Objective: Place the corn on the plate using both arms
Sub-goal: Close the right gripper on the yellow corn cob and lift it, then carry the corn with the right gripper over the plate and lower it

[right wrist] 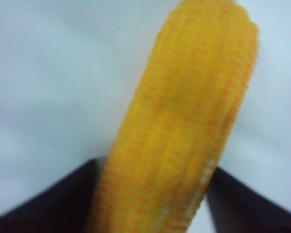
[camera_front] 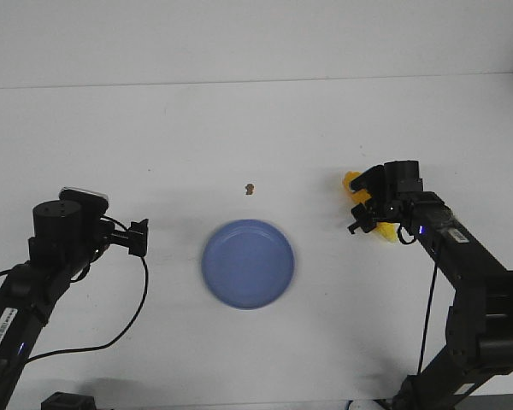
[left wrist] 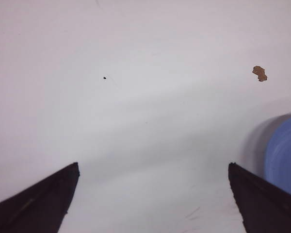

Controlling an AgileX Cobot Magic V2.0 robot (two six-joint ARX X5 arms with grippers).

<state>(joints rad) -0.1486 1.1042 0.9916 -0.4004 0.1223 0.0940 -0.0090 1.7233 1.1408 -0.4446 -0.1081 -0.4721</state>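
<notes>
The yellow corn (camera_front: 352, 180) lies at the right of the table, mostly hidden under my right gripper (camera_front: 368, 209); only its two ends show in the front view. In the right wrist view the corn (right wrist: 184, 111) fills the gap and both black fingers are at its sides, but my right gripper (right wrist: 153, 170) is still closing on it. The blue plate (camera_front: 248, 263) sits empty in the middle, left of the corn. My left gripper (camera_front: 138, 237) is open and empty left of the plate; in the left wrist view (left wrist: 153, 167) the plate's rim (left wrist: 286, 150) shows beside one finger.
A tiny brown speck (camera_front: 250, 187) lies on the white table behind the plate; it also shows in the left wrist view (left wrist: 259, 73). The table's far edge runs along the back.
</notes>
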